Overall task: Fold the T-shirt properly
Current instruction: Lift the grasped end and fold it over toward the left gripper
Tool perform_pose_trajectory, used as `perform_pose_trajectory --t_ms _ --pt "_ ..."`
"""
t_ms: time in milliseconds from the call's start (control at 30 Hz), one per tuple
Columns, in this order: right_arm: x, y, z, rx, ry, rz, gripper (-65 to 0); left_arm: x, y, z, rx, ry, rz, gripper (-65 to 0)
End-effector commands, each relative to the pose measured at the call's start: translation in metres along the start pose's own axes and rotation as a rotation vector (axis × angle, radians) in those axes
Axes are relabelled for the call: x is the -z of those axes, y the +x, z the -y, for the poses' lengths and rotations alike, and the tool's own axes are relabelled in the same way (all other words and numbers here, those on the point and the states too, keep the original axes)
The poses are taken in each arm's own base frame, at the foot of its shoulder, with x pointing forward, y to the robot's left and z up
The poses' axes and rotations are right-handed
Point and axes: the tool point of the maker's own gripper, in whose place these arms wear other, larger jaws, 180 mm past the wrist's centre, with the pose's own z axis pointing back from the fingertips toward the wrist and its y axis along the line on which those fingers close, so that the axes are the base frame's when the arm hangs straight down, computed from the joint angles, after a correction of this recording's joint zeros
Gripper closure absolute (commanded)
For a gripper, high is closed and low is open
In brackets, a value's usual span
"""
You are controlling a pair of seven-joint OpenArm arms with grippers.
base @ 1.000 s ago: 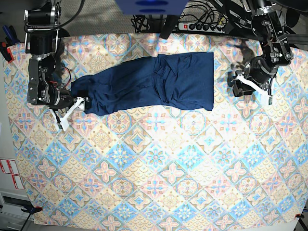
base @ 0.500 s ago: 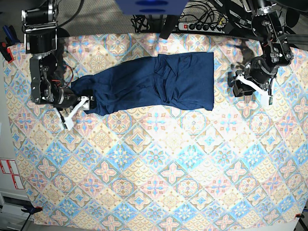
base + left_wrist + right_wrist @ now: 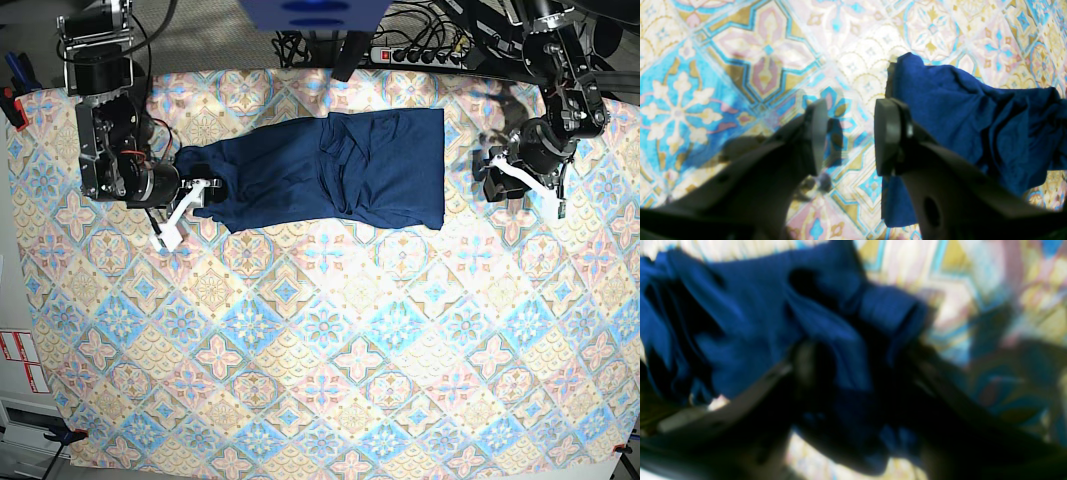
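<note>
The dark navy T-shirt (image 3: 340, 170) lies bunched lengthwise on the far middle of the patterned tablecloth (image 3: 320, 350). My right gripper (image 3: 192, 205), on the base view's left, is closing on the shirt's left end. The right wrist view is blurred and shows navy fabric (image 3: 756, 330) between the right gripper's still-open fingers. My left gripper (image 3: 523, 180) is open and empty, hanging over the cloth to the right of the shirt's straight edge. In the left wrist view the left gripper (image 3: 850, 133) is open, with the shirt (image 3: 973, 126) just beyond one fingertip (image 3: 888, 136).
A power strip with cables (image 3: 420, 52) lies past the table's far edge. A blue object (image 3: 310, 15) hangs over the far middle. Red-and-white labels (image 3: 22, 360) sit off the table's left edge.
My right gripper has moved right and slightly up with the shirt's left end, gathering the shirt shorter. The left arm has not moved.
</note>
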Motion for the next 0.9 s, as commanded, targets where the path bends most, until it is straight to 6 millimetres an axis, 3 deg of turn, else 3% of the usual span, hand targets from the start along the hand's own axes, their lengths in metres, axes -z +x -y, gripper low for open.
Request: perform_pose_trajectory --t_ms 0,67,100,333,633,867 --pt "0.001 -0.009 0.005 0.006 -0.012 -0.04 -13.2 -0.003 0.014 0.002 0.017 -0.01 0.046 -22.2" --pt "0.002 -0.013 0.013 0.04 -0.021 -0.042 -3.3 -0.003 0.014 0.003 0.016 -0.011 0.046 -22.2" --pt "0.001 -0.013 0.017 0.056 -0.026 -0.036 -1.9 -0.003 0.014 0.003 0.016 -0.011 0.048 -22.2" --pt "-0.028 0.023 0.05 0.169 -0.064 0.113 -2.0 -0.002 0.013 0.005 0.007 -0.017 0.051 -22.2" --pt "-0.043 0.078 0.045 0.135 -0.055 0.215 -2.0 0.004 0.019 0.019 -0.031 -0.044 0.086 -22.2" --pt "-0.043 0.077 0.041 0.124 -0.05 0.183 -2.0 0.004 0.02 0.018 -0.032 -0.043 0.087 -22.2"
